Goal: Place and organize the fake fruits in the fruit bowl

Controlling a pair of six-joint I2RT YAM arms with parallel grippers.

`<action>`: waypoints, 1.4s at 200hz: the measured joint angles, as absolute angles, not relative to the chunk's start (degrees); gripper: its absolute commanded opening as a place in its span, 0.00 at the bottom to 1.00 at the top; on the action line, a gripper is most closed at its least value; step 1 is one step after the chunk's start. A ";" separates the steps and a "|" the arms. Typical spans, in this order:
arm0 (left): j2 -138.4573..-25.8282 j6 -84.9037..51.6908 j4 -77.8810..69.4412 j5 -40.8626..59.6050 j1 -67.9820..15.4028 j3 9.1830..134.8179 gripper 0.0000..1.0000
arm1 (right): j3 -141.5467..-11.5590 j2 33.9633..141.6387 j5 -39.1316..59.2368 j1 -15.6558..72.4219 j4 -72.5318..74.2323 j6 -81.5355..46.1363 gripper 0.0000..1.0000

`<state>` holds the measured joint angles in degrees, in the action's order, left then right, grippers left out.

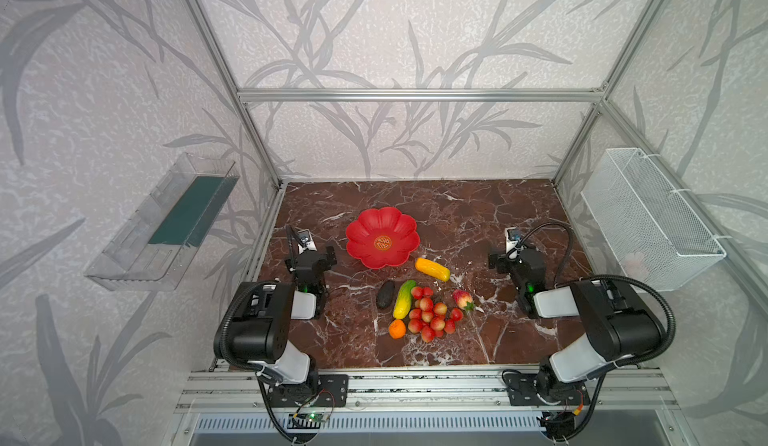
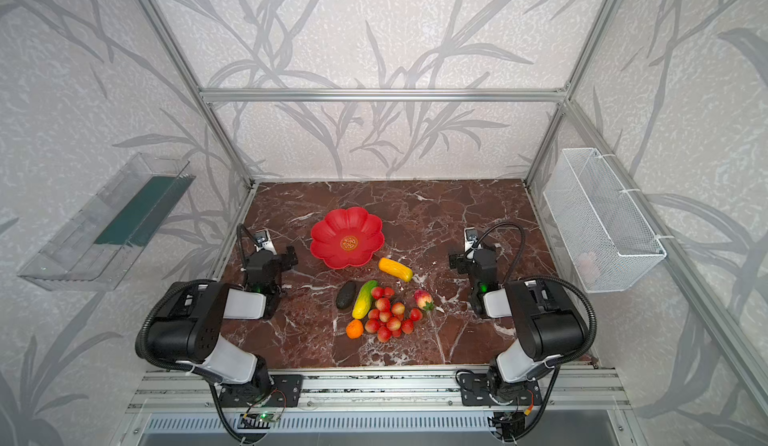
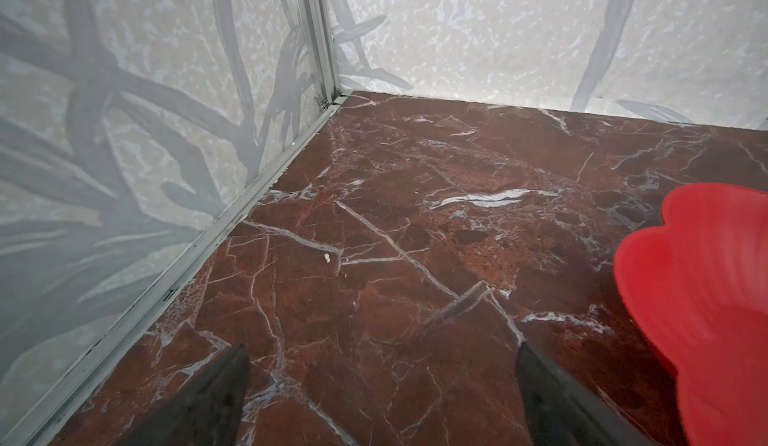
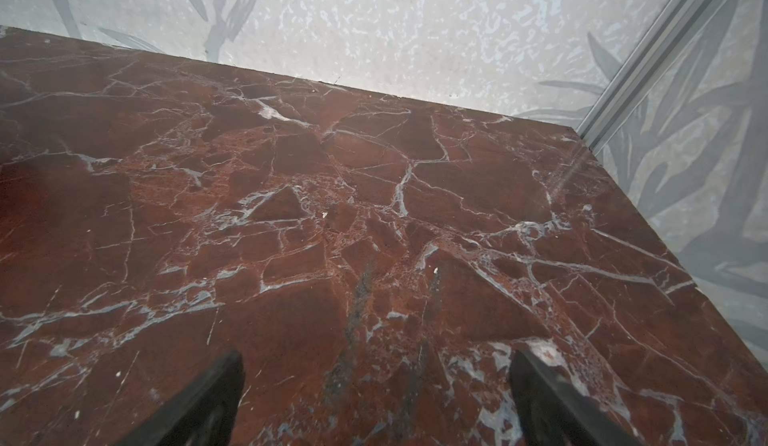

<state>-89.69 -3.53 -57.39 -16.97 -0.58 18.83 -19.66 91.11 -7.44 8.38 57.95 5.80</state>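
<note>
Marble tabletop (image 1: 478,215): left gripper (image 3: 382,350) and right gripper (image 4: 376,355) gape empty; yellow-orange oblong plastic fruit (image 1: 432,269) slants beside scalloped red bowl (image 1: 365,223), nearer the right.

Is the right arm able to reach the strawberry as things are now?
Probably yes: only bare marble lies between the strawberry and the open right gripper.

Fruit bowl (image 3: 702,298) cut off by the left wrist view's edge.
</note>
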 measured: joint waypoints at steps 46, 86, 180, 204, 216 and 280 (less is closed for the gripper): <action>-89.69 -3.51 -57.39 -16.91 -0.58 18.83 0.99 | -19.66 91.11 -7.44 8.38 57.95 5.80 0.99; -89.69 -3.53 -57.39 -16.88 -0.58 18.83 0.99 | -19.66 91.11 -7.44 8.38 57.95 5.80 0.99; -86.50 -3.42 -56.77 -16.71 -0.32 17.34 0.98 | -24.88 83.74 -12.40 8.38 40.73 2.96 0.99; -73.91 -6.22 -46.61 -20.08 -0.75 18.15 0.99 | -37.82 75.09 -12.78 8.29 23.59 -3.95 0.99; -66.06 -11.03 -38.83 -21.63 -0.75 20.75 0.98 | -41.25 71.79 -10.39 7.99 21.78 -8.27 0.99; -43.24 -28.32 -12.10 -13.13 -0.75 26.15 0.94 | -42.81 71.26 5.69 14.35 3.11 -15.64 0.91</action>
<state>-43.24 -28.32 -12.10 -13.13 -0.75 26.15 -42.81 71.26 5.69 14.35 3.11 -15.64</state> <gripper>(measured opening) 0.943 0.911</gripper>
